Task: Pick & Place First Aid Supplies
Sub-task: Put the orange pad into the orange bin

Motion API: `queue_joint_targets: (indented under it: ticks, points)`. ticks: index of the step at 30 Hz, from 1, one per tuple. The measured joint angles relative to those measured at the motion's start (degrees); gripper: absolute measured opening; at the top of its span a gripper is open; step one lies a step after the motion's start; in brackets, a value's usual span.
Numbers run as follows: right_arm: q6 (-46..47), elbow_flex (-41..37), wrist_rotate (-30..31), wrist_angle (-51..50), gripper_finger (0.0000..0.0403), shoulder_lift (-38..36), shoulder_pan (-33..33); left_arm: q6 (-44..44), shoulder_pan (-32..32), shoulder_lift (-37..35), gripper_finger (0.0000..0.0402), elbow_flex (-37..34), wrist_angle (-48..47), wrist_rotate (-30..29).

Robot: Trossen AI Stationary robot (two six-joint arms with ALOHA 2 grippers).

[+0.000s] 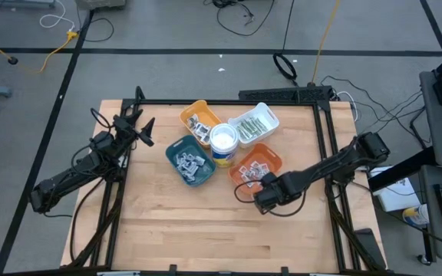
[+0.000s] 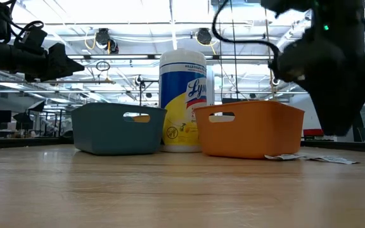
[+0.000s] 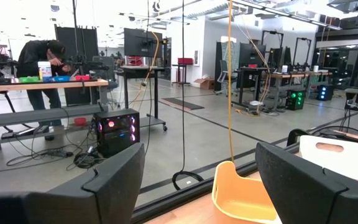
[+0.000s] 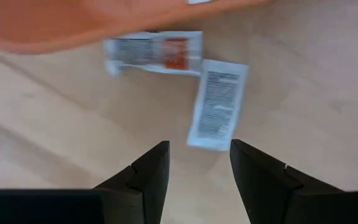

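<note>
From above: wooden surface (image 1: 206, 222) carrying four trays clustered round a white tub (image 1: 222, 142); yellow tray (image 1: 199, 120), blue tray (image 1: 189, 161) and orange tray (image 1: 256, 165) hold small packets, the white tray (image 1: 254, 124) narrow green-white strips, apparently one kind per tray. The right pincer (image 1: 262, 201) sits low just beside the orange tray's near edge; the left pincer (image 1: 146, 130) waits raised at the surface's far left corner. Table height: blue tray (image 2: 117, 128), tub (image 2: 183, 101) and orange tray (image 2: 250, 128) in a row; two stray packets (image 2: 309, 158) lie flat on the wood by the orange tray, beneath the dark right arm. Open workshop beyond, ceiling lights, cables. Left wrist: fingers (image 3: 114, 183) well apart, nothing between; yellow tray (image 3: 241, 193) ahead; benches, monitors and a person bent over a bench in the room. Right wrist: right pincer (image 4: 199, 165) half apart, empty, poised above a white packet (image 4: 217, 104); a red-marked packet (image 4: 154, 51) lies just beside, at the orange tray's wall (image 4: 92, 22). Likely lining up to pick the stray.
</note>
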Motion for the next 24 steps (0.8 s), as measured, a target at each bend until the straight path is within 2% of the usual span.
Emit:
queue_joint_targets:
  ticks: [11,14,18,22,24]
  points:
    - [-1.11,-7.64,-0.31,11.29,0.0164,1.78,-1.4,0.0,0.0,0.0,0.0308,0.0,0.0,0.0]
    - [0.24,-8.25,-1.51,12.55,0.0151,1.72,-1.95,0.0,-0.01,0.0,0.0308,0.0,0.0,0.0]
    - [0.55,-8.67,-2.73,12.55,0.0105,1.62,-2.1,0.0,0.01,0.0,0.0308,0.0,0.02,0.0]
    - [0.81,-8.75,-3.13,12.67,0.0032,1.27,-1.97,0.0,0.01,0.0,0.0308,0.0,0.0,0.0]
    - [0.2,-8.83,-3.29,12.52,0.0009,0.52,-1.67,0.0,0.0,0.0,0.0308,0.0,0.0,0.0]
